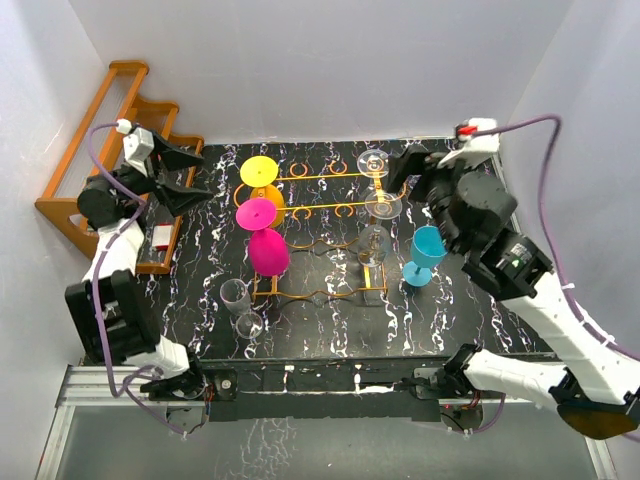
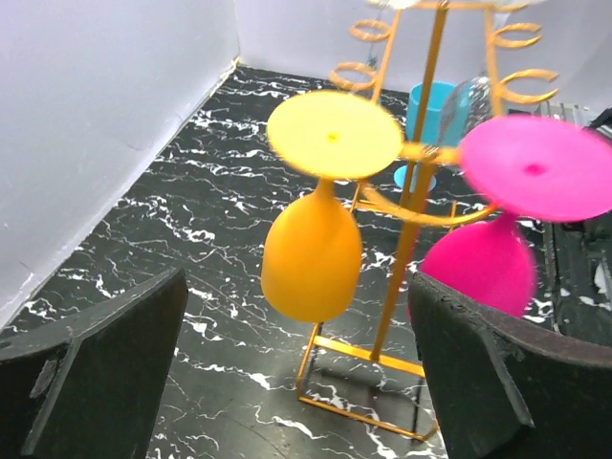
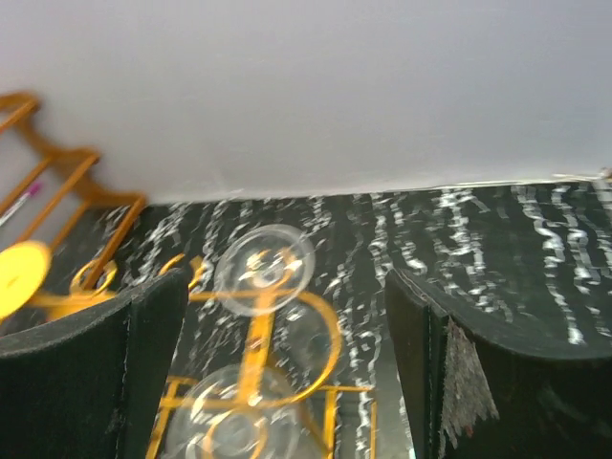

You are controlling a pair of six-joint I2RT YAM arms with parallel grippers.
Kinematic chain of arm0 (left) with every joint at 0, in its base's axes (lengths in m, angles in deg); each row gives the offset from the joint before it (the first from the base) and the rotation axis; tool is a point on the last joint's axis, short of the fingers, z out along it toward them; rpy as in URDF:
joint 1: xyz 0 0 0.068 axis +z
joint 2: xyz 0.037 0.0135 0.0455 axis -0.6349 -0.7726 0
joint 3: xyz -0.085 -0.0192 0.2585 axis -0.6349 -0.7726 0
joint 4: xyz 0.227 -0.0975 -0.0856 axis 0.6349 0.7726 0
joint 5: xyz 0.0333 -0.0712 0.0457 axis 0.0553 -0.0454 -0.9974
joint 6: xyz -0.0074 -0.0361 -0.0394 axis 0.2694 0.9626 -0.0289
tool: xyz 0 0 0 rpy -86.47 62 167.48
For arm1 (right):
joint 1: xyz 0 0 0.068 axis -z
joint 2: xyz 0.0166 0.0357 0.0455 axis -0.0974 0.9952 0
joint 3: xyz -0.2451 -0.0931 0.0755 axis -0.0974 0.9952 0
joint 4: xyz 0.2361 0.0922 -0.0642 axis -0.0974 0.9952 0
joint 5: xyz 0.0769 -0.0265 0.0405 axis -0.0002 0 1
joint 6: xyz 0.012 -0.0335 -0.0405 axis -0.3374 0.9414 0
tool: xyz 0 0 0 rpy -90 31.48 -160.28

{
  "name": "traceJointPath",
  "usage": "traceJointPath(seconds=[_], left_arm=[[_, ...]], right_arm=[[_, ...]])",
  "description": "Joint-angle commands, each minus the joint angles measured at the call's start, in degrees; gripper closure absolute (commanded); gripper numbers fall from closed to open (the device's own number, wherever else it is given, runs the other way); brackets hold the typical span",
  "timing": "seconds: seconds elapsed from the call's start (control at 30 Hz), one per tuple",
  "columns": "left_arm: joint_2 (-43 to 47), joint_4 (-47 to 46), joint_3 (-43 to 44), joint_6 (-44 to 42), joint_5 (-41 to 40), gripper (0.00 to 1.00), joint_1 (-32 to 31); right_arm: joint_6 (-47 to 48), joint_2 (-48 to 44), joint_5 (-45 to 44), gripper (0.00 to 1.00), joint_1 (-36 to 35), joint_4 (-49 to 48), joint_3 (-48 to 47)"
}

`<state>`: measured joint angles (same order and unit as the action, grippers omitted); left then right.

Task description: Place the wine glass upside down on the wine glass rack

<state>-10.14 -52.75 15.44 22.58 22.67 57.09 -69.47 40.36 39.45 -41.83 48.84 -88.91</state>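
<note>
The wine glass rack (image 1: 318, 208) of thin gold wire stands mid-table. Hanging upside down on it are a yellow glass (image 1: 258, 172) and a pink glass (image 1: 266, 248) at its left end, and two clear wine glasses (image 1: 373, 162) (image 1: 382, 206) at its right end. My right gripper (image 1: 404, 178) is open just right of the clear glasses, holding nothing. In the right wrist view their round bases (image 3: 265, 270) (image 3: 228, 421) lie below my open right gripper (image 3: 287, 287). My left gripper (image 1: 205, 174) is open left of the rack, facing the yellow glass (image 2: 313, 260) and the pink glass (image 2: 478, 273).
A blue glass (image 1: 425, 255) stands upright right of the rack. Two clear glasses (image 1: 235, 293) (image 1: 250, 325) sit on the black marble tabletop (image 1: 330, 325) near the front left. A chunky wooden slatted rack (image 1: 92, 150) leans along the left wall. White walls close in on three sides.
</note>
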Motion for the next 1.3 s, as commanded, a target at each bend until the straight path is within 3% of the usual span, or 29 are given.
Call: traceJointPath(seconds=[0.0, 0.07, 0.13, 0.33, 0.5, 0.63, 0.73, 0.83, 0.93, 1.03, 1.13, 1.2, 1.27], left_arm=[[7.6, 0.7, 4.6, 14.9, 5.0, 0.03, 1.0], [8.1, -2.5, 8.0, 25.8, 5.9, 0.03, 1.1], [7.3, -11.4, 12.2, 40.0, 7.6, 0.03, 1.1], [7.1, -9.7, 20.0, 64.1, 9.2, 0.03, 4.0], [16.2, -2.8, 18.0, 58.8, 9.3, 0.03, 10.1], [21.2, 3.0, 18.9, 55.7, 9.1, 0.03, 13.9], [22.1, 9.7, 19.7, 53.5, 7.4, 0.03, 13.9], [20.6, 13.1, 19.2, 57.1, 3.1, 0.03, 13.9], [19.6, 23.9, 18.0, 57.4, 0.0, 0.03, 13.9], [19.8, 34.9, 17.1, 50.8, 0.7, 0.03, 13.9], [20.4, 38.9, 19.0, 44.7, 2.8, 0.03, 13.9], [20.6, 50.8, 20.4, 35.9, 3.7, 0.03, 14.0], [20.7, 52.4, 20.2, 34.3, 3.7, 0.03, 15.3]], right_arm=[[-3.5, 3.9, 9.3, 0.13, 12.6, 5.5, -8.5], [-5.6, 6.8, 16.4, 0.14, 19.1, 6.9, -10.6], [-6.7, 7.1, 21.9, 0.14, 25.9, 4.4, -10.0], [-14.8, 5.9, 40.4, 0.13, 49.8, 3.7, -2.1], [-19.2, -4.3, 36.0, 0.11, 50.6, 4.1, 10.5], [-18.0, -9.7, 34.3, 0.1, 49.2, 10.6, 14.8], [-17.7, -11.6, 37.4, 0.1, 48.6, 16.6, 16.2], [-17.0, -13.7, 35.8, 0.09, 48.1, 21.5, 18.7], [-17.0, -16.5, 34.3, 0.13, 47.8, 23.9, 22.3], [-17.4, -18.4, 33.3, 0.13, 47.8, 26.1, 24.7], [-17.7, -19.5, 32.8, 0.13, 47.8, 26.5, 25.7], [-17.7, -19.5, 32.2, 0.12, 47.8, 26.5, 25.4], [-17.3, -19.0, 31.7, 0.11, 47.8, 26.5, 24.7]])
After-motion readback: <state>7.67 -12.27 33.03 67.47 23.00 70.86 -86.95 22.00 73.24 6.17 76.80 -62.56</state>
